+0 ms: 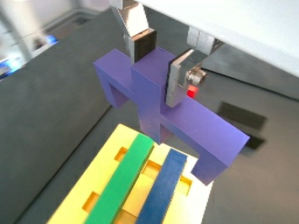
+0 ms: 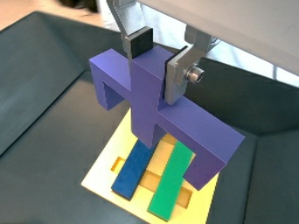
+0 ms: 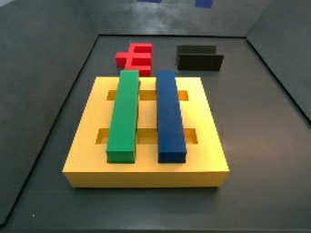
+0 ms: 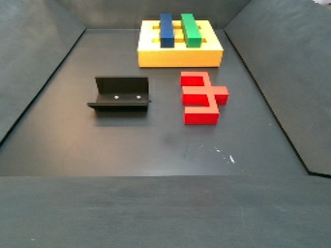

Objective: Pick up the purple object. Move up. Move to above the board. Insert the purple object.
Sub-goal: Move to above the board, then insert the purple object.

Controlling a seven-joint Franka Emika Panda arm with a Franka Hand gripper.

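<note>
In both wrist views the gripper (image 1: 160, 70) (image 2: 156, 63) is shut on the purple object (image 1: 176, 114) (image 2: 152, 96), its pads clamping the raised middle stub. The piece hangs in the air with its wide bar level and its legs pointing down. Below it lies the yellow board (image 1: 87, 192) (image 2: 111, 171), partly covered by the piece, with a green bar (image 1: 122, 179) (image 2: 173, 179) and a blue bar (image 1: 170, 184) (image 2: 135, 166) on it. Both side views show the board (image 3: 91, 136) (image 4: 149, 58) with its bars, but not the gripper, and only the tips of the purple object show, at the top edge of one view.
A red stepped block (image 3: 137, 58) (image 4: 200, 97) lies on the dark floor beside the board. The black fixture (image 3: 199, 58) (image 4: 120, 94) stands near it. Grey walls enclose the floor on all sides.
</note>
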